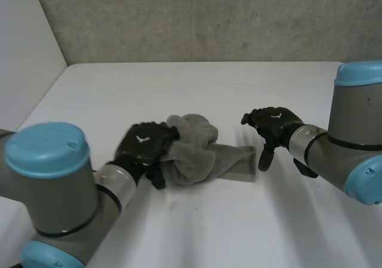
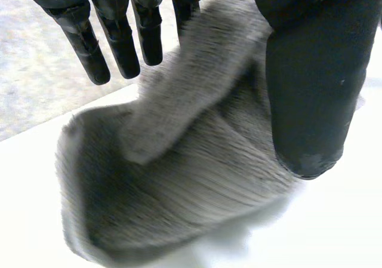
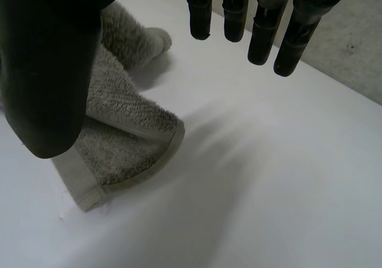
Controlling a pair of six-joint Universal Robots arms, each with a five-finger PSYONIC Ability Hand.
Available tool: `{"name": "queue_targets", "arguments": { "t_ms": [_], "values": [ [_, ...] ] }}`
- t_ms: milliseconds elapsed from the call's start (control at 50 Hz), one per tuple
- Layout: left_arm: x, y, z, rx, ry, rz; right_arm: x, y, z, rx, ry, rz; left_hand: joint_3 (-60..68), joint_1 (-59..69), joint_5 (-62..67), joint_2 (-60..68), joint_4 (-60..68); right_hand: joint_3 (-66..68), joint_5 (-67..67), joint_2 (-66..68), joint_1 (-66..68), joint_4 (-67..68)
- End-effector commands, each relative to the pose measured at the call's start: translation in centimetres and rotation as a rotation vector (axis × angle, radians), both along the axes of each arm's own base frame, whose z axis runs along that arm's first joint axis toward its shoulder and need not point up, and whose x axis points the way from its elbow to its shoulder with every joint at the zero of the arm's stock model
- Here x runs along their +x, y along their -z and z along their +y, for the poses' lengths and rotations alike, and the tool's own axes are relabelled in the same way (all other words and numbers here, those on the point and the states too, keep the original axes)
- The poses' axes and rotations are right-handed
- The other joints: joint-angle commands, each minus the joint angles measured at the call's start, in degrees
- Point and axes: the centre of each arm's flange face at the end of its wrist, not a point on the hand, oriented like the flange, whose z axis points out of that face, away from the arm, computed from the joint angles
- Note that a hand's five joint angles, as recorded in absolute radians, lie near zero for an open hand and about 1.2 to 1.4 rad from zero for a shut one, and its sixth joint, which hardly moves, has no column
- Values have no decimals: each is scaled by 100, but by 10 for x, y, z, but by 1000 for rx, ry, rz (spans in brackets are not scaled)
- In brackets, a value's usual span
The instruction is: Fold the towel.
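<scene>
A grey towel (image 1: 206, 156) lies bunched and partly folded in the middle of the white table (image 1: 197, 226). My left hand (image 1: 143, 145) is moving at its left, crumpled end. In the left wrist view the fingers (image 2: 119, 41) are straight and spread from the thumb (image 2: 313, 71), with the towel (image 2: 179, 190) lying loose under the palm. My right hand (image 1: 271, 125) hovers just past the towel's flat right end, open. The right wrist view shows its fingers (image 3: 262, 29) straight over bare table and its thumb (image 3: 48, 65) above the towel's hemmed corner (image 3: 119, 131).
A grey wall (image 1: 209, 17) runs behind the table's far edge. A white panel (image 1: 24, 53) stands at the far left. Bare tabletop lies in front of and beyond the towel.
</scene>
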Motion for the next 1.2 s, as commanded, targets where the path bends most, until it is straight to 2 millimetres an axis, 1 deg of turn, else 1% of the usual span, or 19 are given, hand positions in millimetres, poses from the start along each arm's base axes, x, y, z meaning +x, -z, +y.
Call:
{"name": "queue_targets", "arguments": {
  "t_ms": [20, 240, 320, 460, 620, 720, 740, 780, 800, 840, 860, 900, 940, 980, 1040, 1060, 1100, 1180, 1200],
  "values": [
    [17, -18, -17, -41, -68, 30, 3, 12, -4, -20, 9, -19, 227, 205, 257, 219, 215, -389, -348, -416, -292, -487],
    [30, -26, -37, -72, -128, 45, 8, 34, -17, -106, 19, -51, 227, 205, 257, 219, 215, -389, -348, -416, -292, -487],
    [30, -18, -39, -50, -129, 31, 16, 46, -13, -85, -6, -42, 227, 205, 257, 219, 215, -389, -348, -416, -292, -487],
    [26, -4, -36, 0, -78, 22, 20, 59, -11, -61, -19, -35, 210, 188, 240, 202, 198, -145, -104, -172, -48, -243],
    [23, 3, -30, 41, -44, 18, 26, 66, -6, -48, -39, -30, 311, 289, 341, 303, 299, 1049, 1090, 1022, 1146, 951],
    [24, 11, -30, 77, -50, -3, 28, 70, -6, -52, -42, -32, 612, 590, 642, 605, 601, 2659, 2700, 2632, 2756, 2561],
    [24, 11, -30, 77, -50, -3, 28, 70, -6, -52, -42, -32, 613, 592, 644, 606, 602, 2664, 2705, 2637, 2761, 2566],
    [25, 17, -31, 90, -55, -16, 28, 70, -7, -64, -44, -37, 1015, 993, 1045, 1008, 1004, 3868, 3910, 3842, 3966, 3771],
    [25, 17, -31, 90, -55, -16, 28, 70, -7, -64, -44, -37, 1017, 996, 1048, 1010, 1006, 3875, 3916, 3848, 3972, 3777],
    [25, 22, -33, 98, -69, -27, 28, 70, -7, -73, -45, -39, 1620, 1598, 1650, 1612, 1608, 4963, 5004, 4936, 5060, 4865],
    [25, 22, -33, 98, -69, -27, 28, 70, -7, -73, -45, -39, 1623, 1601, 1653, 1615, 1611, 4968, 5010, 4942, 5066, 4871],
    [27, 27, -35, 107, -88, -41, 27, 68, -5, -78, -46, -35, 1891, 1870, 1922, 1884, 1880, 6273, 6314, 6246, 6370, 6175],
    [27, 29, -36, 113, -94, -46, 27, 65, -6, -85, -44, -38, 1892, 1870, 1922, 1885, 1880, 6607, 6649, 6581, 6705, 6510],
    [28, 32, -37, 121, -96, -52, 26, 62, -5, -91, -42, -38, 1909, 1887, 1939, 1901, 1897, 6611, 6652, 6584, 6708, 6513],
    [29, 36, -34, 135, -94, -57, 22, 42, -5, -134, -33, -52, 1875, 1854, 1906, 1868, 1864, 6611, 6652, 6584, 6708, 6513],
    [29, 36, -34, 135, -94, -57, 22, 42, -5, -134, -33, -52, 1875, 1854, 1906, 1868, 1864, 6611, 6652, 6584, 6708, 6513],
    [30, 37, -32, 143, -95, -59, 19, 30, -4, -163, -34, -58, 1875, 1854, 1906, 1868, 1864, 6611, 6652, 6584, 6708, 6513],
    [31, 37, -30, 155, -95, -66, 19, 24, -2, -176, -38, -58, 1942, 1921, 1973, 1935, 1931, 6611, 6652, 6584, 6708, 6513],
    [32, 38, -28, 167, -94, -75, 19, 24, 0, -176, -40, -55, 2275, 2254, 2306, 2268, 2264, 6611, 6652, 6584, 6708, 6513]
  ]
}}
